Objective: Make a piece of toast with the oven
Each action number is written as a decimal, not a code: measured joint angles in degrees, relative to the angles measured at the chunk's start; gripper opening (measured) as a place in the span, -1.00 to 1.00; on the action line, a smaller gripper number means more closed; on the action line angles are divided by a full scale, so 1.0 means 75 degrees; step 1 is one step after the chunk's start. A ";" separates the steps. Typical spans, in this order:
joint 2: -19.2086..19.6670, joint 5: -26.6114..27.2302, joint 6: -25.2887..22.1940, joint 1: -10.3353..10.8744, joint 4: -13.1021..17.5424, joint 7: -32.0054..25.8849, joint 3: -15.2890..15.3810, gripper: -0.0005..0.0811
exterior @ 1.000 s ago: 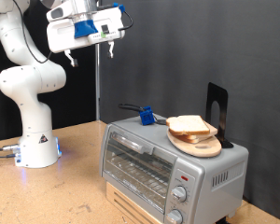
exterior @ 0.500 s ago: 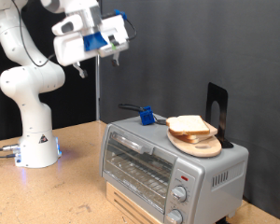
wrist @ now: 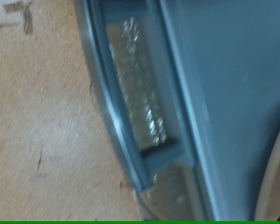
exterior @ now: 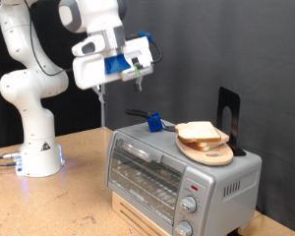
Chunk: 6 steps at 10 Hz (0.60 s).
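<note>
Gripper [exterior: 140,65]: airborne, well above the surface and above the oven's end nearer the exterior view's left. Nothing is seen between the fingers; they are released, spread well apart in the exterior view, and absent from the wrist view.

Oven [exterior: 177,170]: stands on a low wooden base near the surface's edge at the exterior view's bottom right. Glass door closed, wire rack visible behind it, two knobs on the panel at the exterior view's right. The wrist view looks down on the door and its handle bar [wrist: 110,103], blurred, with bare wooden surface [wrist: 37,121] beside it.

Piece of toast [exterior: 199,131]: pale slices stacked on a round wooden plate [exterior: 214,153] resting on the oven's roof, towards its end at the exterior view's right. A blue object [exterior: 153,123] sits on the roof's far corner at the exterior view's left.

Risks, as judged:
- The door is shut; no bread can enter until it is opened, and a poor hold on the slim handle could slip off.
- The door swings out and down; pulling could drag the whole oven on its base.
- The plate rests wholly on the roof; any jolt to the oven may shift the stack or tip it off.
- The slices are soft and stacked; a grasp may lift two or crush one.
</note>
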 joint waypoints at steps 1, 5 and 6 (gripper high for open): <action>0.0179 -0.0175 0.0266 -0.0015 -0.0025 0.0038 0.0005 0.99; 0.0277 0.0434 0.0342 0.0048 -0.0073 -0.0486 -0.0099 0.99; 0.0259 0.0666 0.0366 0.0076 -0.0166 -0.0873 -0.0142 0.99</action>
